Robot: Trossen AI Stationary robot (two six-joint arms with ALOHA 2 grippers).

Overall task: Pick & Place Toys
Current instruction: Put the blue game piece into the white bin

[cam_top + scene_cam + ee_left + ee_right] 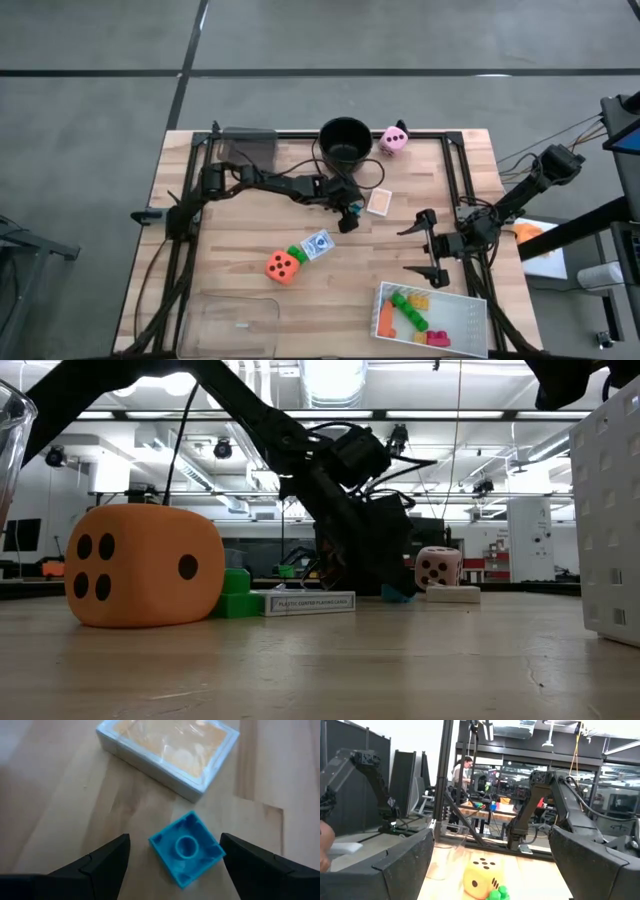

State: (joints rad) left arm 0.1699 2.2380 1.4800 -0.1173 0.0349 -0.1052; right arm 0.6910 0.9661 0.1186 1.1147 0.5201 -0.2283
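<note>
A blue brick (pixel 186 848) lies on the table with its hollow underside up, just left of an orange-backed card pack (pixel 170 752). My left gripper (pixel 350 216) stands open over it near the table's middle, slanting down, one finger on either side of the brick without touching it. An orange die (pixel 283 266), a green brick (pixel 297 254) and a blue card pack (pixel 318 245) lie nearer the front. A pink die (pixel 393 140) sits at the far edge. My right gripper (pixel 425 246) waits open at the right, raised, with nothing in it.
A black bucket (pixel 345 140) stands at the far edge beside the pink die. A white tray (pixel 470 318) holding several bricks sits at the front right. One clear tray (pixel 230 325) is at the front left, another (pixel 250 147) at the far left.
</note>
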